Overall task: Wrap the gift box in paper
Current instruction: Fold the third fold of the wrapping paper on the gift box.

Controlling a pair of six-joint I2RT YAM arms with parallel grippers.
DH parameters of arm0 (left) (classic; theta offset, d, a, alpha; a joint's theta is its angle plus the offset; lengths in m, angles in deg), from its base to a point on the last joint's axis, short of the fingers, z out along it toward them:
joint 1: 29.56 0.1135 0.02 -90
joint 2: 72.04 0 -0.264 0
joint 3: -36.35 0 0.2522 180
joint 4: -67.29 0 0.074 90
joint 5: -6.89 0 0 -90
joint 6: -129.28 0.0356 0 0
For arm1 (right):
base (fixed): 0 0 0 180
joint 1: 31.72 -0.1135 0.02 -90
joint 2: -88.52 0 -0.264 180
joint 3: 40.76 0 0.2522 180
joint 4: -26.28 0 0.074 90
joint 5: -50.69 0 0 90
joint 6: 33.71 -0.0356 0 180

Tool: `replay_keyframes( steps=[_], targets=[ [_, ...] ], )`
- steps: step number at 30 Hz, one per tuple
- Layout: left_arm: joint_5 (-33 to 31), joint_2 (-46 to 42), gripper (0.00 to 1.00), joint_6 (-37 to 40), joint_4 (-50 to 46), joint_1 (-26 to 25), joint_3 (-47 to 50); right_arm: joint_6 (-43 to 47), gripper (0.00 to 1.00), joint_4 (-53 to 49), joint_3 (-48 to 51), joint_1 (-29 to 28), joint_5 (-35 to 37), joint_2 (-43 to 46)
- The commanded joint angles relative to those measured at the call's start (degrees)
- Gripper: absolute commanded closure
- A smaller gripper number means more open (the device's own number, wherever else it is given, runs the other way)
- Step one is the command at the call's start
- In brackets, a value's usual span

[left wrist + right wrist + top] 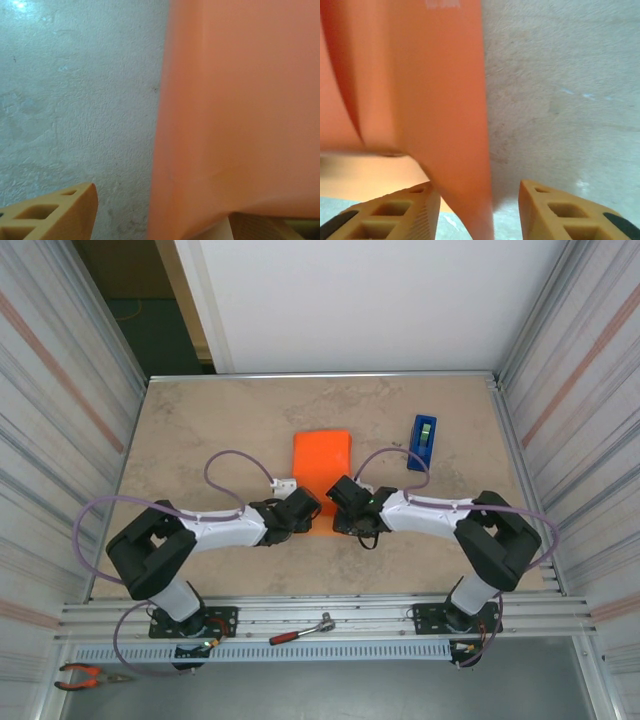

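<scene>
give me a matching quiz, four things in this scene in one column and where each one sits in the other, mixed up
Things:
1. paper
2. tape dispenser
3. ratchet
4. pliers

Places:
a. on the metal rail at the near edge
b. middle of the table
c. near left corner, nearer than the rail
d. right of the paper, apart from it

Pairs: 1-b, 2-d, 3-a, 4-c
</scene>
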Motion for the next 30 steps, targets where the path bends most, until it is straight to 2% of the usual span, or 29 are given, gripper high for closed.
replay_keyframes(
  steps=[1, 5, 11, 16, 26, 30],
  targets=[
    [-3.1, 0.5, 0.32, -2.0, -0.2, -0.4, -0.9, 0.7, 0.45, -2.6, 0.4, 1.5, 0.7, 3.7],
    [-3.2, 1.2, 0.32, -2.3, -0.2, -0.5, -1.0, 2.3, 0.36, -1.8, -1.1, 3.9, 0.2, 2.6],
    [-3.2, 2.0, 0.33, -2.6, -0.3, -0.7, -1.3, 3.5, 0.36, -1.0, -5.8, 5.1, -0.4, -3.0],
    [-3.4, 2.4, 0.33, -2.8, -0.5, -0.8, -1.4, 2.7, 0.45, -0.7, -7.9, 5.1, 1.0, -6.2],
    [-2.0, 1.5, 0.33, -0.7, -0.9, -0.9, -1.6, 3.0, 0.71, -0.4, -8.1, 5.9, 0.9, -7.8],
    [-1.4, -0.3, 0.33, 0.9, -1.8, -0.9, -1.3, 3.1, 0.74, -0.3, -8.3, 6.2, 0.6, -8.2]
  ],
)
